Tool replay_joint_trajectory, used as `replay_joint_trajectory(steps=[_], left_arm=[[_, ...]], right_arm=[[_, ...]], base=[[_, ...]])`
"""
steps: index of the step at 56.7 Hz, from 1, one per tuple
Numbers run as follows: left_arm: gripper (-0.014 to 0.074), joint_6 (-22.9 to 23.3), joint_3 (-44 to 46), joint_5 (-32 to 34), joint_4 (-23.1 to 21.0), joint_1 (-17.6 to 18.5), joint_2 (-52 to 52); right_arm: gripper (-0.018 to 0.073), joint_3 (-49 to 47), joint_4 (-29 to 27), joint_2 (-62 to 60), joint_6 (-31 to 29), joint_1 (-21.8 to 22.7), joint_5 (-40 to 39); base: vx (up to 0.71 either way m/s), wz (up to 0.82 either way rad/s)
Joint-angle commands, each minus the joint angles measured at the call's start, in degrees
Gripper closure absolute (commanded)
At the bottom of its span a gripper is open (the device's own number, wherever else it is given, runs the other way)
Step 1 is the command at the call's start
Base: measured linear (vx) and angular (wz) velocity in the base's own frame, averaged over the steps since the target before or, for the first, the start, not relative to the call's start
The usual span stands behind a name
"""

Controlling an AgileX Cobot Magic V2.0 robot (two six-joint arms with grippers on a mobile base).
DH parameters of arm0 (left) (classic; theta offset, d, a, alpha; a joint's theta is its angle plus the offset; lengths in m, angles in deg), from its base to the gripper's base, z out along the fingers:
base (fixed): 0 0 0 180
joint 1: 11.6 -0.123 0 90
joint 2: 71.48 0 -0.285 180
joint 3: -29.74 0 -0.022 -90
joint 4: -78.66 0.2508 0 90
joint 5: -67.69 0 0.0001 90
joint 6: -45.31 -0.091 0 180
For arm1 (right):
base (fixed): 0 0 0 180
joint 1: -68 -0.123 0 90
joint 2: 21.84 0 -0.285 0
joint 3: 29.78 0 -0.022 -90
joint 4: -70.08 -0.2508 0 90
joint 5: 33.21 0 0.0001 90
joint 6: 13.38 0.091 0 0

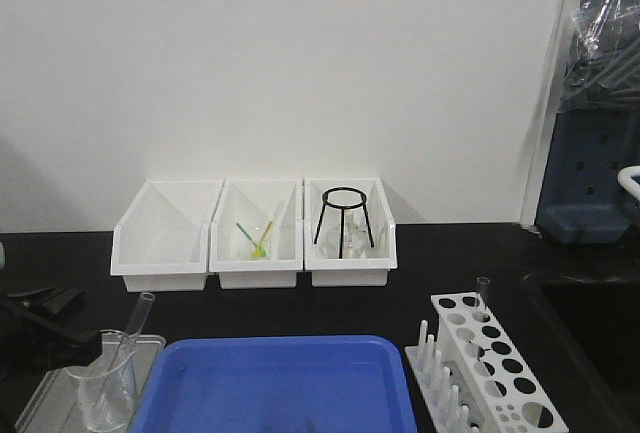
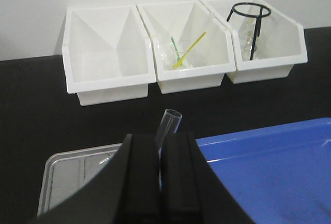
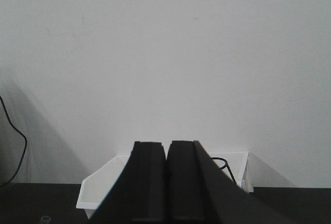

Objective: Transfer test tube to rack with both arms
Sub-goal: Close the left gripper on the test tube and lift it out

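The test tube [image 1: 138, 315] is a slim clear tube leaning in a clear beaker [image 1: 105, 385] at the front left. In the left wrist view its open top [image 2: 171, 119] pokes up just beyond my left gripper [image 2: 161, 136]. That gripper's black fingers are shut, with only a hairline gap, narrower than the tube. My left arm [image 1: 45, 315] sits left of the beaker. The white rack [image 1: 497, 368] stands at the front right and holds one other tube [image 1: 483, 294]. My right gripper [image 3: 166, 144] is shut and empty, raised and facing the wall.
Three white bins [image 1: 165, 238] line the back wall. The middle one holds green and yellow sticks [image 2: 186, 53], and the right one holds a black ring stand [image 1: 343, 221]. A blue tray [image 1: 275, 385] lies front centre. A metal tray [image 2: 77, 167] is under the beaker.
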Motion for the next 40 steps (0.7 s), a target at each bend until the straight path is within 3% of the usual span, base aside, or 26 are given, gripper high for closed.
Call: replay_joint_trajectory(steps=[1, 7, 14, 24, 40], left_arm=[[0.0289, 0.1, 1.9, 5.5, 2.5, 0.6, -0.3], [0.0104, 0.1, 1.9, 9.1, 4.9, 0.7, 1.3], [-0.0011, 0.1, 2.7, 10.6, 4.9, 0.7, 3.9], [-0.0014, -0.1, 5.2, 10.3, 5.1, 0.7, 9.5], [-0.0007, -7.6, 11.2, 7.5, 5.3, 0.7, 15.3]], right_arm=[[0.0567, -1.9, 0.2, 0.0, -0.1, 0.2, -3.2], [0.0567, -1.9, 1.8, 0.0, -0.1, 0.2, -3.2], [0.0567, -1.9, 2.4, 0.0, -0.1, 0.2, -3.2], [0.0567, -1.9, 2.4, 0.0, -0.1, 0.2, -3.2], [0.0567, -1.9, 2.4, 0.0, -0.1, 0.2, -3.2]], base=[[0.0, 0.0], [0.0, 0.0], [0.0, 0.0], [0.0, 0.0], [0.0, 0.0]])
